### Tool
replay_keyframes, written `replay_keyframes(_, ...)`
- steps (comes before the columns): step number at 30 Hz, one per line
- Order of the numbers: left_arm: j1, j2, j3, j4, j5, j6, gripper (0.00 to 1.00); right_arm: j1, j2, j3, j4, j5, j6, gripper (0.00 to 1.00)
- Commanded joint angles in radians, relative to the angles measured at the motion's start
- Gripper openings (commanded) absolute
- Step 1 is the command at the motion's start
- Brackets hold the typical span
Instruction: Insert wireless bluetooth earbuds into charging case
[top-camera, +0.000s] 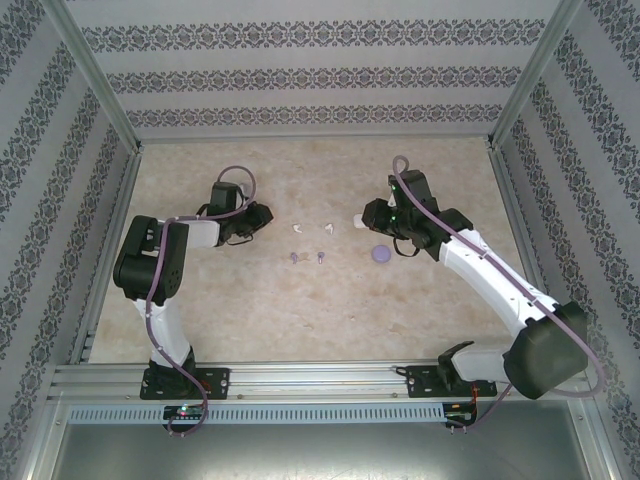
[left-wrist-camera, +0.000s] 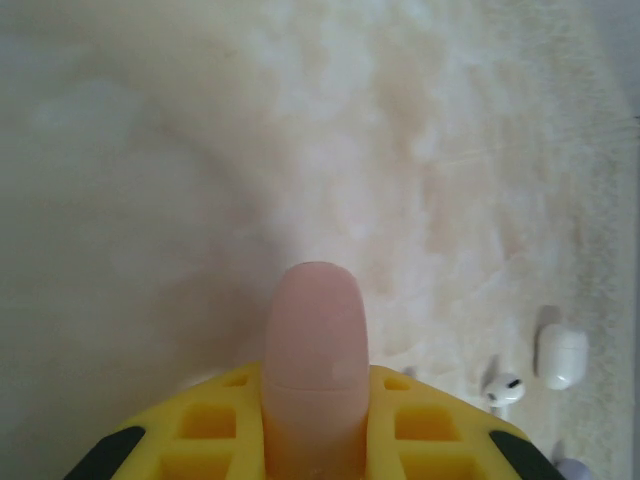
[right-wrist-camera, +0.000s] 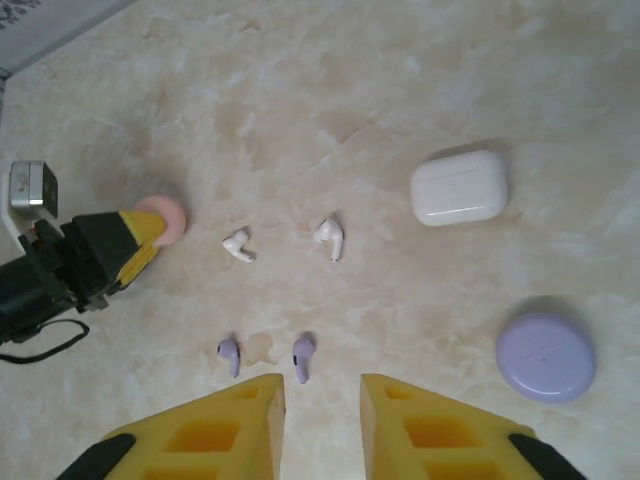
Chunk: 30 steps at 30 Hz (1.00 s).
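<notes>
Earbud (right-wrist-camera: 302, 358): tiny, purple, stemmed plastic; light, slick; I'd pinch its bulb.
Right gripper (right-wrist-camera: 320, 390): parted, empty; earbud at eleven o'clock.
Left gripper (left-wrist-camera: 315, 395): clamped on rounded pink case (left-wrist-camera: 315, 320).

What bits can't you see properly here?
Left wrist view: pink case, bottom hidden by left tool.
Left wrist view: purple thing, cut off at bottom-right corner.
Top view: white case, partly behind right tool.
Top view: purple earbuds, too small for detail.
</notes>
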Motion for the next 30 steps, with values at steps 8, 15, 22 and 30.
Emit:
replay_keyframes(8, 0.043, -0.046, -0.051, -0.111, -0.094, -0.034, 0.35, 0.008, 0.006, 0.026, -0.02, 0.068, -0.01, 0.49)
replay_keyframes(15, 0.064, -0.13, -0.082, -0.16, -0.173, -0.037, 0.55, 0.005, 0.009, 0.041, -0.048, 0.089, -0.028, 0.6)
replay_keyframes(22, 0.09, -0.284, -0.093, -0.224, -0.24, 0.008, 0.61, -0.005, 0.037, 0.025, -0.09, 0.143, -0.059, 0.75)
replay_keyframes(30, 0.079, -0.464, -0.014, -0.266, -0.144, 0.087, 0.71, -0.035, 0.206, 0.016, -0.112, 0.157, -0.205, 0.86)
